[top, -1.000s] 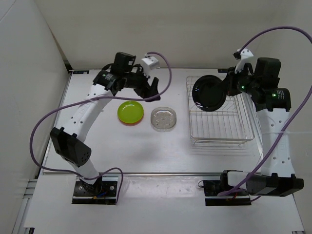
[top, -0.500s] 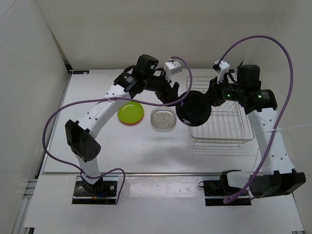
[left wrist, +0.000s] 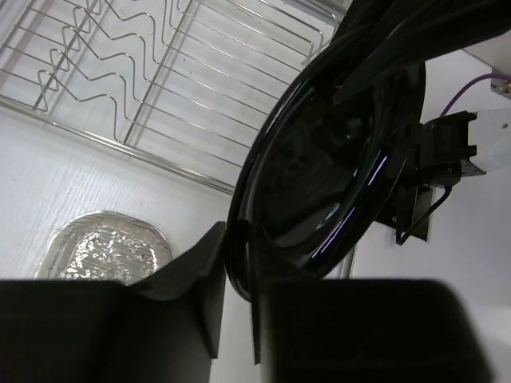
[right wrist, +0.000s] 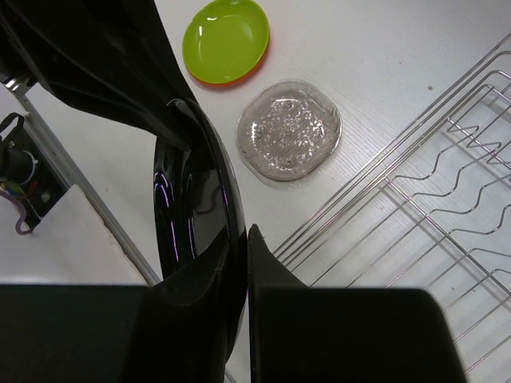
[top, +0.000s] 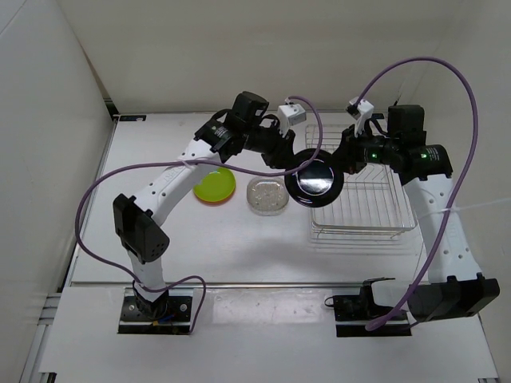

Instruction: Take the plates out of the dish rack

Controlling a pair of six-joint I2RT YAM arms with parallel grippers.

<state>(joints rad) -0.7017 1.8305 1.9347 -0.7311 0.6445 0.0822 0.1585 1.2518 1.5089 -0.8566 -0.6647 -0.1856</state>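
Now the left gripper (top: 294, 162), wide a second ago, has closed on the 10 o'clock rim of the black plate (top: 316, 180) while the right gripper (top: 339, 163) pinches its 2 o'clock rim, above the 9 o'clock edge of the dish rack (top: 363, 215), so the handover looks ready.

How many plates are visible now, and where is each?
4. A round black plastic plate held aloft; clear plastic plate on the table; lime green plate stacked on orange plate, mostly hidden.
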